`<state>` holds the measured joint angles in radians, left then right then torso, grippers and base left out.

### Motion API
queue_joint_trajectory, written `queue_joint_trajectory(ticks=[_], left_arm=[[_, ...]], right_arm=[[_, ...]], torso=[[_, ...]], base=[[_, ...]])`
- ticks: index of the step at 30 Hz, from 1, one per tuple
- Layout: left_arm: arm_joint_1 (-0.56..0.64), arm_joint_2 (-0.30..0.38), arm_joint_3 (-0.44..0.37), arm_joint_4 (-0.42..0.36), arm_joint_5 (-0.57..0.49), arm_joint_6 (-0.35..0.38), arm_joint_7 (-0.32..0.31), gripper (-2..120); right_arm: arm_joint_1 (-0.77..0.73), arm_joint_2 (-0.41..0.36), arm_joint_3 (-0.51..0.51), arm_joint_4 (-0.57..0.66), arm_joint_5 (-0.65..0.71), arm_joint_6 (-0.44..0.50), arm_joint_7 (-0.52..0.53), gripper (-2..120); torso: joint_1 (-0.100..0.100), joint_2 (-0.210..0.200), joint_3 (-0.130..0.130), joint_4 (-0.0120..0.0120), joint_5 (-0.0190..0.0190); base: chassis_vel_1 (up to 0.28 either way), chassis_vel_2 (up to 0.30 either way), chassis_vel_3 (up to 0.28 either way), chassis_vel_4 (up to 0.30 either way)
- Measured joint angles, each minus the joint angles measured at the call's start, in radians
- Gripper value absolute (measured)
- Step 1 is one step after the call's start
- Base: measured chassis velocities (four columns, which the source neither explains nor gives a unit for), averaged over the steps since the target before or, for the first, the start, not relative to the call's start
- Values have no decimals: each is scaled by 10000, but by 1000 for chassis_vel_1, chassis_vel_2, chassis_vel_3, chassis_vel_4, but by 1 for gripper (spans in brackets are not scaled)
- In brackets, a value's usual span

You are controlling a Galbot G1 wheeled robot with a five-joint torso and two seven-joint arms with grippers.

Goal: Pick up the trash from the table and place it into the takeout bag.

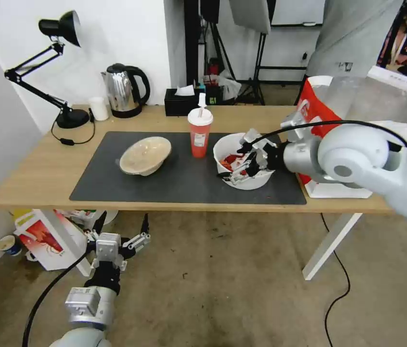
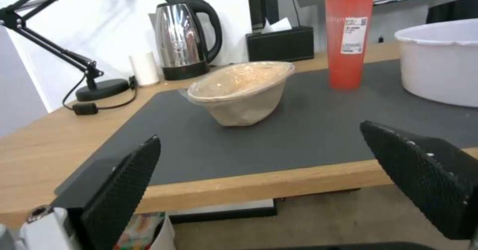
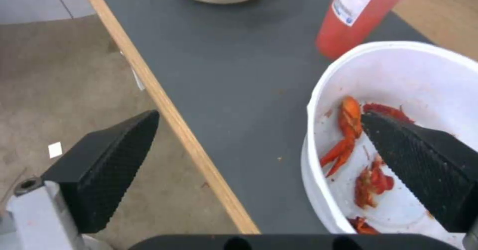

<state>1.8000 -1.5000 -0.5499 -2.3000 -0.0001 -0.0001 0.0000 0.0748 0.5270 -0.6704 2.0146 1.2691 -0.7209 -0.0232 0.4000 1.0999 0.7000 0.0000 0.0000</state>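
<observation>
On the table (image 1: 34, 178), the dark mat carries a beige bowl (image 1: 145, 155) (image 2: 241, 91), a red lidded straw cup (image 1: 199, 132) (image 2: 348, 37) (image 3: 356, 16) and a white bowl (image 1: 244, 166) (image 2: 440, 61) (image 3: 413, 82) with red food scraps. My right gripper (image 1: 240, 160) (image 3: 259, 115) is open at the white bowl. One of its fingers (image 3: 423, 164) is over the bowl's inside and the other is outside the near rim. The takeout bag (image 1: 315, 108) stands open at the table's right end. My left gripper (image 1: 119, 236) (image 2: 260, 131) is open in front of the table, a little above the height of its top, facing the beige bowl.
Along the back of the table stand a black desk lamp (image 1: 71, 118), a small white cup (image 1: 99, 108), a steel kettle (image 1: 124, 91) and a black tissue box (image 1: 181, 102). A smaller red-and-white bag (image 1: 44, 238) sits on the floor under the table's left end.
</observation>
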Motion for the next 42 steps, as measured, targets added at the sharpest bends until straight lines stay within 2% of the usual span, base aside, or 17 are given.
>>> queue_joint_trajectory(ticks=[16, 36, 42], left_arm=[[0, 0, 0, 0, 0, 0, 0, 100], [0, 0, 0, 0, 0, 0, 0, 100], [0, 0, 0, 0, 0, 0, 0, 100]], right_arm=[[-235, 577, 72, -985, -1076, 7, -521, 100], [-181, 1062, 115, -1737, -1431, 11, -821, 100], [-249, 1085, -176, -1809, -1361, 11, -779, 100]], torso=[[0, 0, 0, 0, 0], [0, 0, 0, 1, 0], [0, 0, 0, 0, 0]], base=[[0, 0, 0, 0], [0, 0, 0, 0], [0, 0, 0, 0]])
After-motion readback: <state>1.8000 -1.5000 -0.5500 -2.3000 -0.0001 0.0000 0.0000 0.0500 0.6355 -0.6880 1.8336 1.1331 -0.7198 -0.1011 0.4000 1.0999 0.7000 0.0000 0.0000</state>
